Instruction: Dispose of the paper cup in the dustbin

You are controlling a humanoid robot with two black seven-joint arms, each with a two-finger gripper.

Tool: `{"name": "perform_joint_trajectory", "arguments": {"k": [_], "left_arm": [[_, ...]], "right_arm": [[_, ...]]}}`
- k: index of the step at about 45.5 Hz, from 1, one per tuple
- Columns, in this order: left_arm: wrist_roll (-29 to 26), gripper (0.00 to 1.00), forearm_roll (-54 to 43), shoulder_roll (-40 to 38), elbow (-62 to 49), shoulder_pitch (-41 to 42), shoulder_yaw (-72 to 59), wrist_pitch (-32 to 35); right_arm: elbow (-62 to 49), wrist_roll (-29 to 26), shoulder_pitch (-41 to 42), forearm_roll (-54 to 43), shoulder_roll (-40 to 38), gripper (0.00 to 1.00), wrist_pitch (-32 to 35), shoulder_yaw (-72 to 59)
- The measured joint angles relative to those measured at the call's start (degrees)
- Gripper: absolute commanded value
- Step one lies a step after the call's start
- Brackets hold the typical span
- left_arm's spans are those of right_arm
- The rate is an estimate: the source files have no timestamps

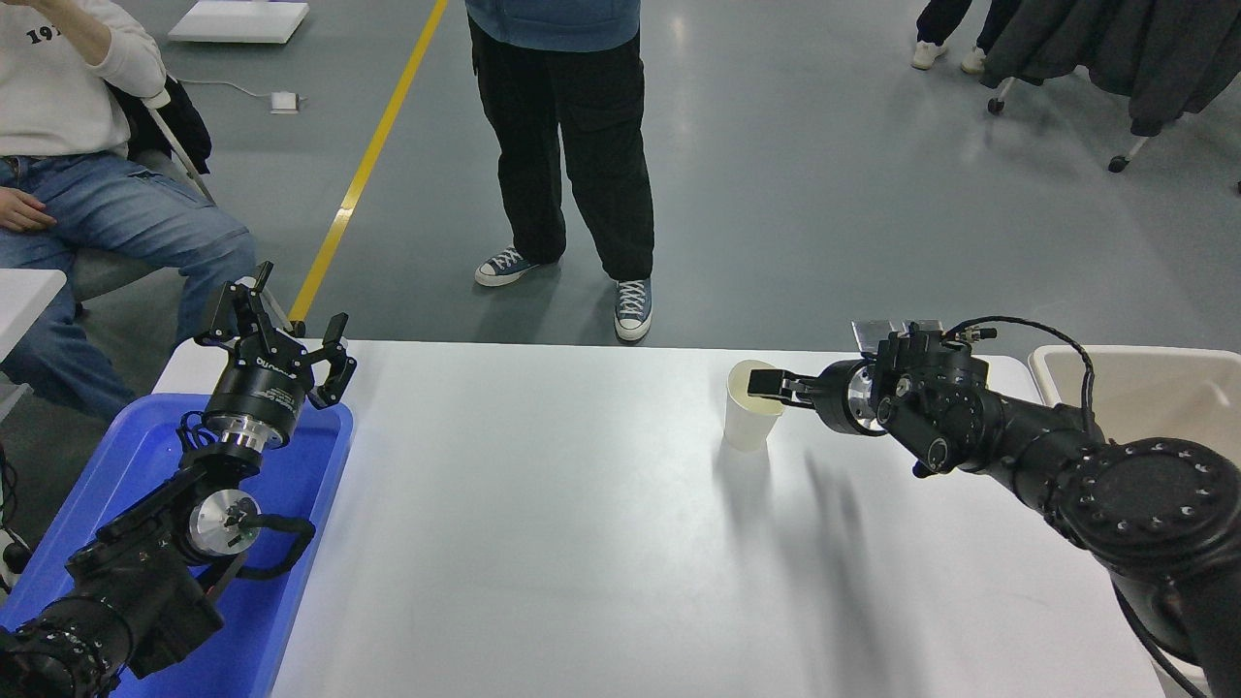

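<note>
The paper cup (748, 425) stands upright on the white table (543, 523), right of centre near the far edge. My right gripper (762, 385) comes in from the right and its tip sits at the cup's right rim, overlapping the cup's mouth. I see it edge-on, so its grip on the cup does not show. The beige dustbin (1144, 393) stands off the table's right end, partly hidden behind my right arm. My left gripper (273, 312) is open and empty, parked at the left.
A bright blue tray (145, 456) lies under my left arm at the table's left end. A person in black trousers stands just beyond the far edge. Another person sits at the upper left.
</note>
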Motion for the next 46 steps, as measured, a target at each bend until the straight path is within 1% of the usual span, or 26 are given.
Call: {"name": "perform_joint_trajectory", "arguments": {"k": [3, 12, 14, 20, 23, 27, 31, 34, 35, 36, 37, 40, 44, 46], "left_arm": [[0.0, 1.0, 0.0, 0.0, 0.0, 0.0, 0.0, 0.0], [0.0, 1.0, 0.0, 0.0, 0.0, 0.0, 0.0, 0.0], [0.0, 1.0, 0.0, 0.0, 0.0, 0.0, 0.0, 0.0], [0.0, 1.0, 0.0, 0.0, 0.0, 0.0, 0.0, 0.0], [0.0, 1.0, 0.0, 0.0, 0.0, 0.0, 0.0, 0.0], [0.0, 1.0, 0.0, 0.0, 0.0, 0.0, 0.0, 0.0], [0.0, 1.0, 0.0, 0.0, 0.0, 0.0, 0.0, 0.0], [0.0, 1.0, 0.0, 0.0, 0.0, 0.0, 0.0, 0.0], [0.0, 1.0, 0.0, 0.0, 0.0, 0.0, 0.0, 0.0], [0.0, 1.0, 0.0, 0.0, 0.0, 0.0, 0.0, 0.0], [0.0, 1.0, 0.0, 0.0, 0.0, 0.0, 0.0, 0.0], [0.0, 1.0, 0.0, 0.0, 0.0, 0.0, 0.0, 0.0], [0.0, 1.0, 0.0, 0.0, 0.0, 0.0, 0.0, 0.0], [0.0, 1.0, 0.0, 0.0, 0.0, 0.0, 0.0, 0.0]], "right_arm": [[-0.1, 0.3, -0.2, 0.1, 0.0, 0.92, -0.3, 0.1], [-0.1, 1.2, -0.5, 0.2, 0.0, 0.88, -0.9, 0.3], [-0.1, 1.4, -0.6, 0.2, 0.0, 0.85, -0.9, 0.4], [-0.1, 2.0, -0.7, 0.3, 0.0, 0.69, -1.1, 0.4], [-0.1, 2.3, -0.7, 0.3, 0.0, 0.66, -1.1, 0.4], [-0.1, 2.6, -0.7, 0.3, 0.0, 0.56, -1.2, 0.3], [-0.1, 2.9, -0.7, 0.3, 0.0, 0.51, -1.2, 0.1], [-0.1, 3.2, -0.7, 0.3, 0.0, 0.43, -1.2, -0.1], [-0.1, 3.2, -0.7, 0.3, 0.0, 0.39, -1.2, -0.1], [-0.2, 3.3, -0.7, 0.3, 0.0, 0.37, -1.2, -0.2], [-0.2, 3.4, -0.7, 0.3, 0.0, 0.33, -1.2, -0.2], [-0.2, 3.5, -0.7, 0.3, 0.0, 0.11, -1.2, -0.3], [-0.2, 3.6, -0.7, 0.2, 0.0, 0.0, -1.2, -0.4], [-0.2, 3.6, -0.7, 0.2, 0.0, 0.0, -1.1, -0.4]]}}
